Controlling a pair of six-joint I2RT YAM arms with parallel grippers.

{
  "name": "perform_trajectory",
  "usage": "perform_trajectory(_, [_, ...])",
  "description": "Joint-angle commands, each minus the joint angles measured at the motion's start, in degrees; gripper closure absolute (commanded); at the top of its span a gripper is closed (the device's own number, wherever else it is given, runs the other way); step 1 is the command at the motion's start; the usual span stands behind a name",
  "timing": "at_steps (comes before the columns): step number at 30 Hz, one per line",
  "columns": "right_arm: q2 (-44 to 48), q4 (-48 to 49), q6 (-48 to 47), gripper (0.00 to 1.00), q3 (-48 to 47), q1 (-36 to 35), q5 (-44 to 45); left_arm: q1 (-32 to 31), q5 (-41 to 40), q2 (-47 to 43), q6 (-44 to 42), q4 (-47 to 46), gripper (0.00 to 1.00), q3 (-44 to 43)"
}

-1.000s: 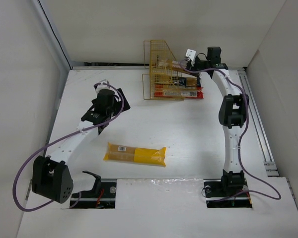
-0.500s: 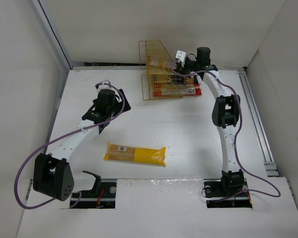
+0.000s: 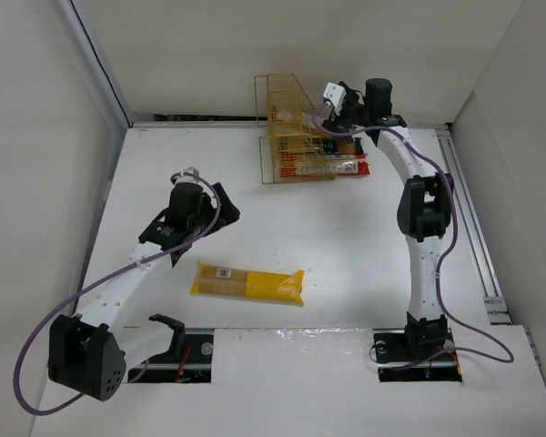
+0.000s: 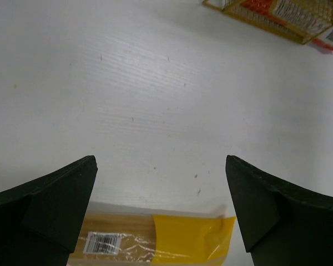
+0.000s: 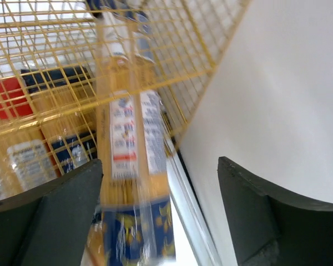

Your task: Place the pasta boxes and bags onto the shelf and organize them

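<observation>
Right gripper (image 5: 160,166) has its jaws wide apart on either side of the clear bag with blue ends (image 5: 130,138), not clamped on it. Motion blur hides whether the bag touches a finger. The bag runs lengthwise into the shelf (image 5: 172,83), seemingly on the upper of its 2 tiers, with its near blue end jutting out toward the wrist. That suits a long pack fed endwise into a rack about as long as 1 pack.

Below it, through the mesh, lie the yellow-orange pack (image 5: 61,102) and the red-and-white box (image 3: 350,169), whose end pokes out on the right. Well apart, near the arm bases, the plain yellow bag (image 3: 247,283) lies flat on the table (image 3: 346,246). Left gripper (image 4: 160,160) hangs spread and unloaded above it, probably lining up that last pick.
</observation>
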State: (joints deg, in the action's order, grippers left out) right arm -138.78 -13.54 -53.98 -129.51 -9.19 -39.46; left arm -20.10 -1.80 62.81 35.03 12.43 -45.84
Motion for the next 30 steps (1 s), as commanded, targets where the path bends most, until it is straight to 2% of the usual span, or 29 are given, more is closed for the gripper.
perform_trajectory(1, [10.69,3.25,3.51,0.11,4.15,-0.39,6.31,-0.20,6.10,-3.56,4.69,5.41,0.00,2.94])
perform_trajectory(5, [21.51,6.58,9.04,0.04,14.95,-0.39,19.13,-3.88,9.61,-7.95,9.09,9.37,0.00,8.22])
perform_trajectory(6, [23.80,7.38,10.19,0.04,17.43,-0.39,24.12,-4.77,10.67,-8.83,9.70,9.37,0.00,10.84])
perform_trajectory(10, [35.84,10.90,17.14,0.04,30.87,0.13,33.29,-11.18,10.51,-11.82,14.97,9.37,0.00,16.38])
perform_trajectory(15, [51.20,15.38,23.46,0.02,49.31,0.67,33.93,-19.88,8.31,-9.46,20.25,4.20,0.00,18.86])
perform_trajectory(23, [66.00,16.62,27.08,0.02,63.85,-0.73,32.53,-21.21,6.56,2.48,20.78,-4.77,0.00,19.39])
perform_trajectory(26, [70.92,16.62,27.08,0.02,67.72,-1.79,31.21,-21.21,4.27,8.72,19.03,-8.99,0.00,16.24])
perform_trajectory(30, [76.89,16.62,27.08,0.02,73.16,-2.41,30.06,-21.21,2.24,18.82,13.94,-10.93,0.11,4.30])
